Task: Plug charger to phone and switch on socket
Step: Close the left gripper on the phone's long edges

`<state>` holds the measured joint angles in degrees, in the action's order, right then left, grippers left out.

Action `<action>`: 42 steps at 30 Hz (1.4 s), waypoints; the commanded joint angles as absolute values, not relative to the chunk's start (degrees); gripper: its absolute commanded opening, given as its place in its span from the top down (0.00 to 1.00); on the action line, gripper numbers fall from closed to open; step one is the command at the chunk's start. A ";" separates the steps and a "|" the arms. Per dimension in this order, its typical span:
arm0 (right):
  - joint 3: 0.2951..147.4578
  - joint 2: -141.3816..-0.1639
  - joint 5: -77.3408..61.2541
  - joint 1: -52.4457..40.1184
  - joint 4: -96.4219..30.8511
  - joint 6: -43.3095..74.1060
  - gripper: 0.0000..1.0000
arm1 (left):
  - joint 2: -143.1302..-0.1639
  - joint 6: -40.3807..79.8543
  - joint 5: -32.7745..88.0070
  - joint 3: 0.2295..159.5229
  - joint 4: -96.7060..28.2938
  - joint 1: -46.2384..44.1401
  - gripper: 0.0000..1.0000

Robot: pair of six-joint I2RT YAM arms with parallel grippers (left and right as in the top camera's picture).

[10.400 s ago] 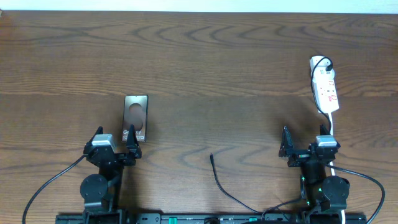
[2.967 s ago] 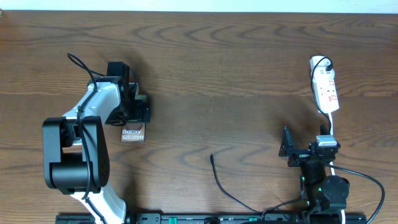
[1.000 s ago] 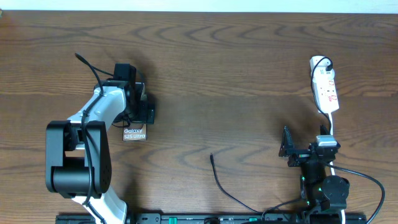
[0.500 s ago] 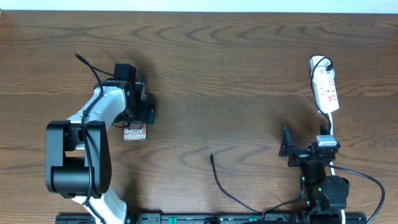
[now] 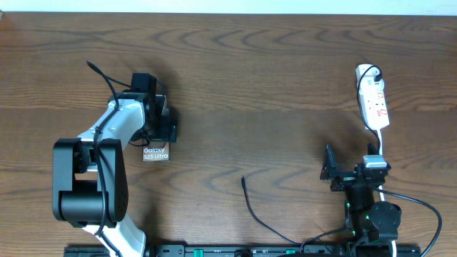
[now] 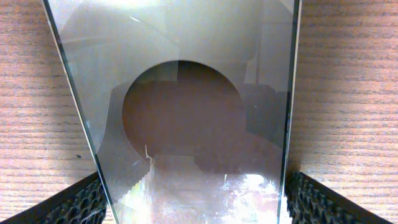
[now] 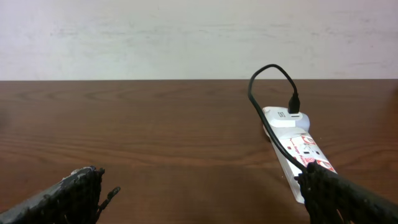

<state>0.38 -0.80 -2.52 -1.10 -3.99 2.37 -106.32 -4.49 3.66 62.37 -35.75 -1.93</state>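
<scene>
Here the left claw (image 6: 194,202) pinches the long edges of the glossy brownish-grey rectangular phone (image 6: 180,93) on the grained wooden counter (image 5: 271,86); the right claw (image 7: 202,186) gapes wide.

Probably a robotics lab: two robot arms (image 5: 86,178) at a wood-grain table (image 5: 271,86), plain pale wall (image 7: 186,37) behind

dark wood-grain table (image 5: 285,86), pale wall (image 7: 186,37) behind
</scene>
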 commanded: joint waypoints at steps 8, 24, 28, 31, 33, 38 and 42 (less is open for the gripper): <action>0.32 -0.80 -2.04 -1.50 -4.23 2.72 0.01 | -108.25 -4.21 2.31 60.10 -35.68 -2.07 0.19; 0.32 -0.80 -2.04 -1.50 -4.25 2.72 0.01 | -108.25 -4.21 2.31 60.10 -35.73 -2.07 0.26; 0.32 -0.80 -2.04 -1.50 -4.25 2.72 0.01 | -108.25 -4.21 2.31 60.10 -35.73 -2.07 0.35; 0.32 -0.80 -2.04 -1.50 -4.25 2.72 0.01 | -108.25 -4.21 2.31 60.10 -35.73 -2.07 0.44; 0.32 -0.80 -2.04 -1.50 -4.25 2.72 0.01 | -108.25 -4.21 2.31 60.10 -35.73 -2.07 0.51; 0.32 -0.80 -2.04 -1.50 -4.23 2.72 0.01 | -108.25 -4.21 2.31 60.10 -35.73 -2.07 0.73; 0.32 -0.80 -2.04 -1.50 -4.25 2.72 0.01 | -108.25 -4.21 2.31 60.10 -35.70 -2.07 0.92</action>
<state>0.38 -0.80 -2.52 -1.10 -3.99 2.37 -106.24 -4.47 3.66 62.33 -35.66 -1.96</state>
